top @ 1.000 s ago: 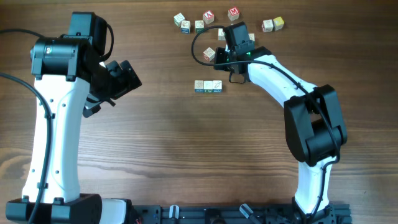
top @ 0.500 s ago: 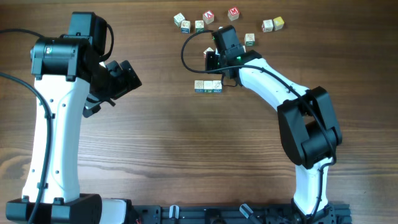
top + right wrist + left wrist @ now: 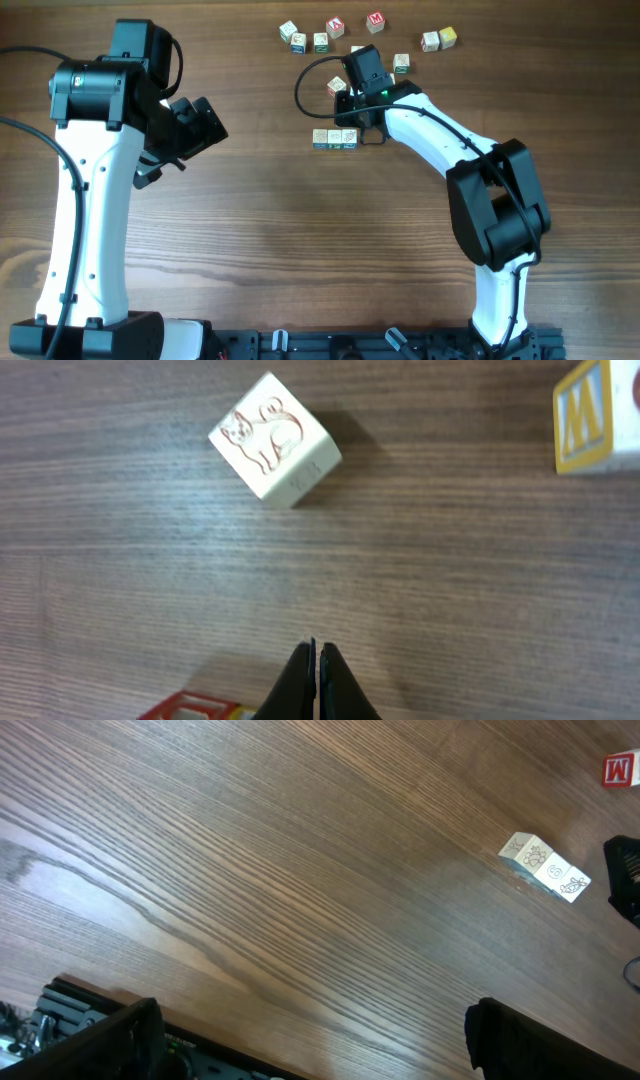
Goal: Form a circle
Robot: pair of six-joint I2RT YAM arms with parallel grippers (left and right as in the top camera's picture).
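The circle's pieces are small white picture cubes. Three of them form a short row (image 3: 334, 138), also seen in the left wrist view as the row (image 3: 545, 868). Several more lie scattered along the far edge, among them a red M cube (image 3: 375, 20). My right gripper (image 3: 348, 106) is shut on nothing, low over the table just behind the row and next to a lone cube (image 3: 337, 87). In its wrist view the right gripper (image 3: 317, 647) points at a cat cube (image 3: 275, 437), with a red-framed cube (image 3: 190, 709) at its left. My left gripper (image 3: 315, 1050) hangs open and empty, far left of the cubes.
A yellow W cube (image 3: 588, 412) lies to the right in the right wrist view. Two more cubes (image 3: 438, 39) sit at the far right of the scattered group. The black base rail (image 3: 350, 345) runs along the near table edge.
The right arm shifted slightly left just behind the row, jaws staying shut. The left arm has not moved.
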